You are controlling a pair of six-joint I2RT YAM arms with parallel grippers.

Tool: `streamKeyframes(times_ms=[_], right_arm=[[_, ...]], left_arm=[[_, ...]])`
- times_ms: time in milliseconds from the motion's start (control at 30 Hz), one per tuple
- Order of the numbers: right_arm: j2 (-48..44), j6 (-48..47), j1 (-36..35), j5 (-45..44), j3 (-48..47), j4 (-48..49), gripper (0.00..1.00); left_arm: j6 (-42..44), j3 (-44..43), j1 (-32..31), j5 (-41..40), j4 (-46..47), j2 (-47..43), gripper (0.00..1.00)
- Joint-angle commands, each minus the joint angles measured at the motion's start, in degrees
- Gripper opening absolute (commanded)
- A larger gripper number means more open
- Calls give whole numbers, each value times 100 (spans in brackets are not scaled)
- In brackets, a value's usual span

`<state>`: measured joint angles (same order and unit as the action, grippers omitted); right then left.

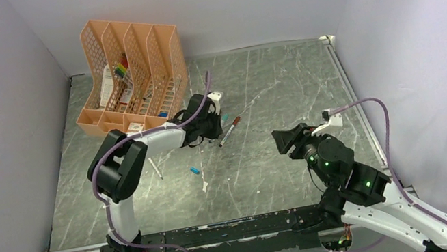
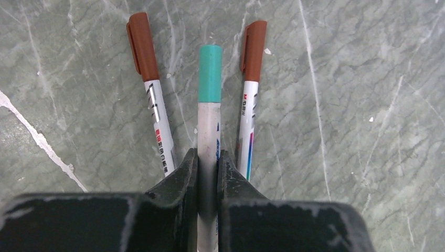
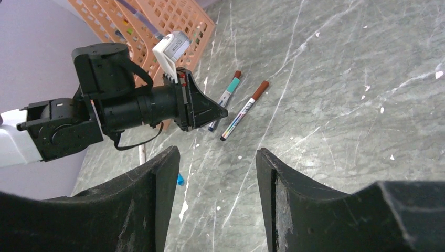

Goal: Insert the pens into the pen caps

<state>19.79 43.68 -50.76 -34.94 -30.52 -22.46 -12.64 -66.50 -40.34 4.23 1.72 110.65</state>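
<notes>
Teal-capped pen, barrel pinched in left gripper, capped end projecting beyond it, flanked by two brown-capped pens; right gripper spread, well apart rightward.

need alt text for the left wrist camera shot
The left hand grips a white pen with a teal cap, pointing away from the camera. Two brown-capped pens lie on the grey marbled table, one on each side of it.

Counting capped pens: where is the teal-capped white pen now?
Left wrist view: teal-capped pen gripped by left tool, between two brown-capped white pens, near orange mesh rack.
</notes>
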Motion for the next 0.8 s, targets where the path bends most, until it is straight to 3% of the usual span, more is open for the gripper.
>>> streamKeyframes(times_ms=[0, 233, 467, 567, 633, 667, 767], right_arm=[[-92, 43, -29, 15, 0, -83, 55], [-96, 33, -30, 40, 16, -137, 55], [272, -211, -27, 414, 79, 136, 55], [878, -493, -27, 881, 148, 531, 53], [1565, -641, -27, 1239, 165, 903, 56], [2136, -676, -30, 1518, 149, 1240, 57], [3563, -778, -152, 1990, -47, 2126, 59]], left_arm=[[26, -255, -40, -184, -162, 162, 15], [18, -252, -40, -169, -166, 103, 39], [7, -275, -53, -127, -171, -478, 43], [-65, -88, -44, -432, -91, -1055, 44], [-80, 7, 11, -521, -131, -1543, 69], [-145, -31, 148, -518, -452, -1706, 75], [-444, 123, 705, -577, -965, -2291, 84]])
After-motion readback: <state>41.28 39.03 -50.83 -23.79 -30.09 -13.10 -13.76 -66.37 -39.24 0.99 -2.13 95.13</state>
